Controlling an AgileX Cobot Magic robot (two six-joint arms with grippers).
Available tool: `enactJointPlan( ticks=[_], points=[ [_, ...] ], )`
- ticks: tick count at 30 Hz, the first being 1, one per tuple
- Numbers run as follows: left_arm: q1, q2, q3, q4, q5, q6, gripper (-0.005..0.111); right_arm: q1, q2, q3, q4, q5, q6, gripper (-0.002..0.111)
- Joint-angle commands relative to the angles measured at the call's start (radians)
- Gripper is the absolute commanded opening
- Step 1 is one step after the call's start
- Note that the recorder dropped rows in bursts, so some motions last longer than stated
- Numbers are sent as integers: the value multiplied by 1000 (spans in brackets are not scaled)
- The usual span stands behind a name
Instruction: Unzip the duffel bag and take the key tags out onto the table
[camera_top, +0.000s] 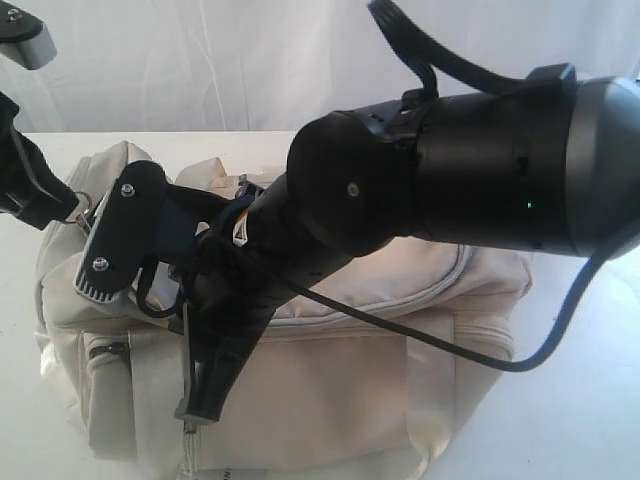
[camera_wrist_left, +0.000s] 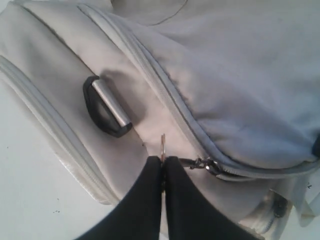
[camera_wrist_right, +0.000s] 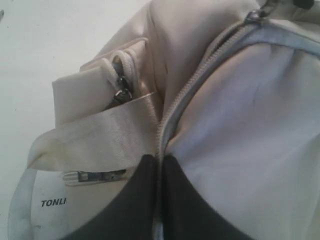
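Cream-beige fabric duffel bag (camera_top: 400, 380): soft, floppy. My left gripper (camera_wrist_left: 162, 159) pinches the grey zipper pull (camera_wrist_left: 192, 163); my right gripper (camera_wrist_right: 159, 157) clamps seam fabric.

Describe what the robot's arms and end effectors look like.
The right arm is glossy black, made of thick rounded cylinders, with small metal screws and a loose black cable. The left end effector and right end effector each show two smooth black tapered halves.

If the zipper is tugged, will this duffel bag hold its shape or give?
Probably gives: the duffel bag sags in soft folds, so its fabric should bunch. Its webbing strap lies limp, likely floppy. Wide and low, unlikely to roll.
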Motion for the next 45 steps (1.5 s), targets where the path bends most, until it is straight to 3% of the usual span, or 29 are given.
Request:
enactJointPlan(
  ticks=[1, 8, 19, 26, 36, 40, 45],
  points=[
    [4, 44, -54, 14, -18, 10, 0, 3, 2, -3, -11, 36, 19, 0],
    [4, 187, -189, 14, -33, 36, 0, 3, 2, -3, -11, 44, 42, 0],
    [4, 410, -394, 56, -160, 48, 0, 3, 2, -3, -11, 63, 53, 0],
    [55, 559, -526, 55, -263, 30, 0, 3, 2, -3, -9, 68, 68, 0],
    [83, 674, -579, 55, -284, 22, 0, 3, 2, -3, -9, 66, 68, 0],
    [83, 674, -579, 55, -251, 24, 17, 3, 2, -3, -9, 66, 72, 0],
    [83, 657, -579, 63, -136, 40, 60, 3, 2, -3, -9, 63, 95, 0]
  ],
)
